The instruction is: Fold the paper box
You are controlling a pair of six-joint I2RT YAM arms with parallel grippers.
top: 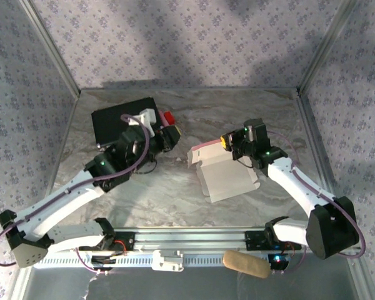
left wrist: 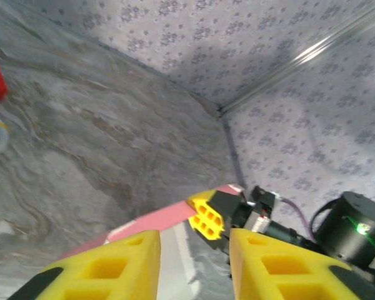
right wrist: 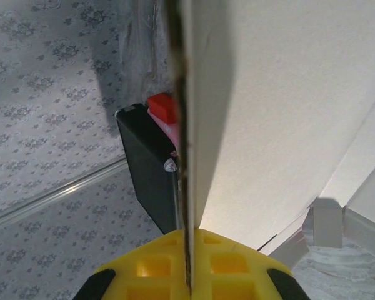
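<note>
Paper box [top: 228,178] lying half-opened on the marbled grey surface [top: 175,197], right of centre in the top view, pale inner side facing up. One pink-backed flap standing up along its upper-left edge.

Right gripper [top: 226,142] clenching that raised flap near its upper end, pinching the card from both sides. Seen from the right wrist, yellow fingertips [right wrist: 156,269] at bottom centre closing tight on the flap's thin edge. Card rising straight up out of them, with the whitish panel of the paper box [right wrist: 287,112] spreading off to the right.

Left gripper [top: 170,136] hovering left of centre in the top view, well apart from the paper box. Jaws standing partly apart and grasping nothing. Seen from the left wrist, two yellow pads [left wrist: 106,269] sitting along the bottom edge with a clear gap between them. Pointing toward the pink flap and the right gripper [left wrist: 206,220] pinching it at lower centre.

Black case [top: 119,122] lying flat at upper left of the top view, just beside the left gripper. Red block [top: 169,117] sitting by the case's upper-right corner. Tan cylindrical item [top: 245,264] resting near the rail at the bottom edge, well apart from everything else. Only the raised pink flap standing between the two grippers on the surface.
</note>
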